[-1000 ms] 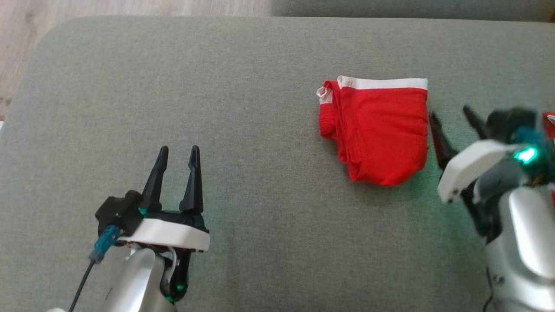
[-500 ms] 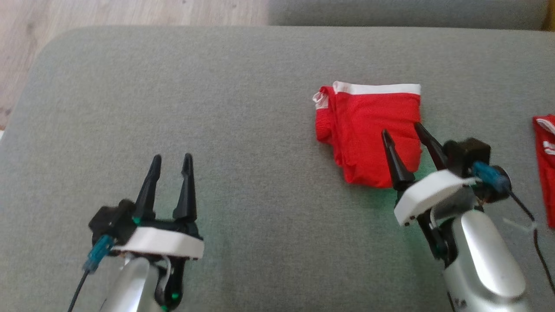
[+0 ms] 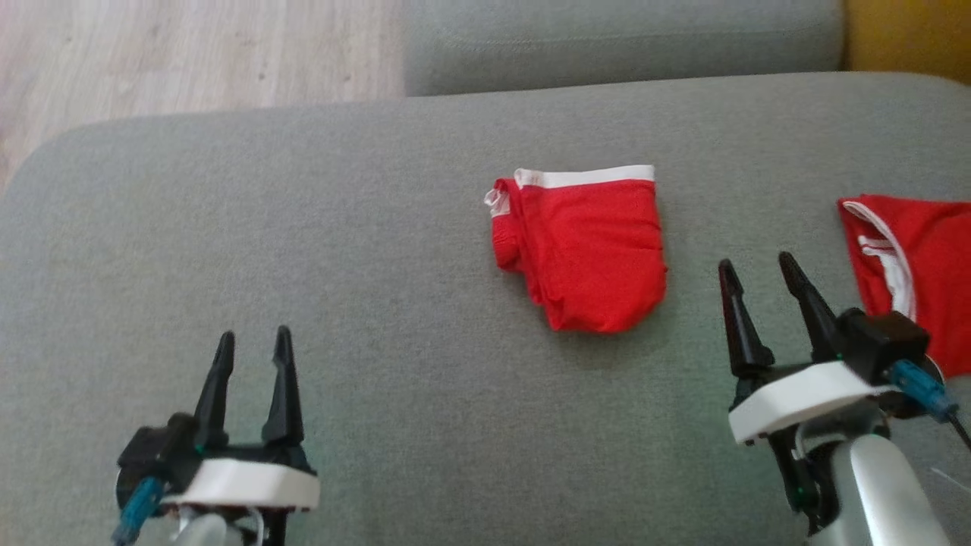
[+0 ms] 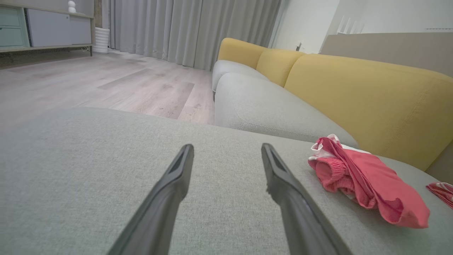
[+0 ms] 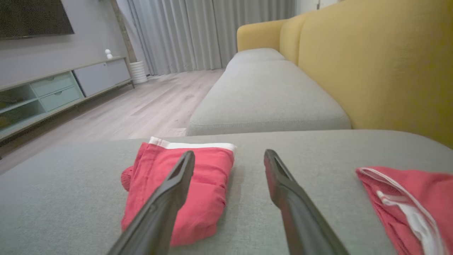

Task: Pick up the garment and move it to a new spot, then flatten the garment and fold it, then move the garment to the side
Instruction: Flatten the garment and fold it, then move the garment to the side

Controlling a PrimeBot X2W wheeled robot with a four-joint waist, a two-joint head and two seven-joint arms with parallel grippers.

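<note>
Head view crops the loose garment (image 3: pixel 941 258) near the right hand (image 3: pixel 755 259).

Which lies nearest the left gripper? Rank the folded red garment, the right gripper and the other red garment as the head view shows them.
1. Folded red garment, in the middle.
2. Right gripper, lower right.
3. Other red garment, far right edge.

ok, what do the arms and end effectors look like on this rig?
Left end effector and right end effector match: two long tapered black fingers, a white collar, a silver forearm. A teal-blue connector with a dark cable sits on a black side block.
</note>
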